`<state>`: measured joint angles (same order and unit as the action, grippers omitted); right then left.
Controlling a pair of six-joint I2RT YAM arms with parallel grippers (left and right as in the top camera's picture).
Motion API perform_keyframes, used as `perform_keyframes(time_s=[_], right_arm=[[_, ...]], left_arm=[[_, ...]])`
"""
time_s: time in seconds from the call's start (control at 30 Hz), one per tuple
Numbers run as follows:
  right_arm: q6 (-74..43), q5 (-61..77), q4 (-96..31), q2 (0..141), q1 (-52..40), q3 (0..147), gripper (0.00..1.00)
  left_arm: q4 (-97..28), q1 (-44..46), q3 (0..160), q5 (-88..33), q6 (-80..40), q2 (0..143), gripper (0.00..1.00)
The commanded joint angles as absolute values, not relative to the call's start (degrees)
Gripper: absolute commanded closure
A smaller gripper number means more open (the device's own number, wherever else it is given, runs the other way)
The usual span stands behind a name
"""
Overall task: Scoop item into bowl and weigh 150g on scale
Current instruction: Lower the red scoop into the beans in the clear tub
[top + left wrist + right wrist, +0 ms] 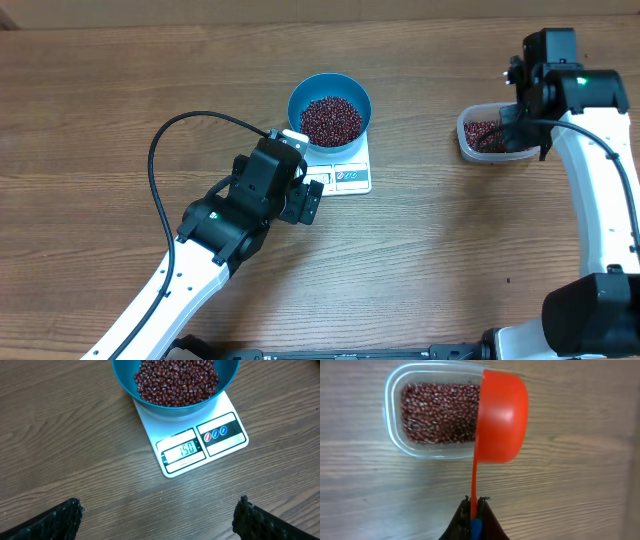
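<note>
A blue bowl [294,100] heaped with red beans [331,119] stands on the white scale [345,180]. In the left wrist view the scale [150,425] shows 150 on its display [186,450], below the bowl [122,377]. My left gripper [157,522] hovers open over bare wood just in front of the scale, also seen from overhead [308,197]. My right gripper [474,506] is shut on the thin handle of an orange scoop [501,417]. The scoop's cup shows its rounded back over the right end of a clear container [392,420] holding red beans [440,412].
The clear container [475,135] sits at the far right of the wooden table, under my right wrist [520,110]. A black cable [160,150] loops off the left arm over the table's left half.
</note>
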<state>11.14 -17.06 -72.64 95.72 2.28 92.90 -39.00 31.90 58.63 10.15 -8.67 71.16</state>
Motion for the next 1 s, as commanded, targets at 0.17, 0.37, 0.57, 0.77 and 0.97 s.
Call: perform_keyframes(time_s=[0.17, 0.37, 0.57, 0.77, 0.97], right_arm=[[-3.36, -2.22, -70.43, 94.76, 6.63, 89.67, 0.96], [-7.70, 2.76, -63.90, 94.85, 8.03, 81.97, 0.95], [-8.84, 7.40, -58.02, 94.91, 8.12, 76.25, 0.96], [-10.70, 7.79, -55.61, 94.96, 8.12, 74.59, 0.76], [-10.68, 7.60, -55.94, 94.96, 8.12, 74.19, 0.52]], left_arm=[[-38.74, 32.18, 58.54, 10.92, -8.84, 71.57, 0.00], [-38.74, 32.18, 58.54, 10.90, -8.84, 71.57, 0.01], [-38.72, 32.18, 58.54, 10.92, -8.84, 71.57, 0.01], [-38.74, 32.18, 58.54, 10.90, -8.86, 71.57, 0.00], [-38.72, 32.18, 58.54, 10.90, -8.84, 71.57, 0.01]])
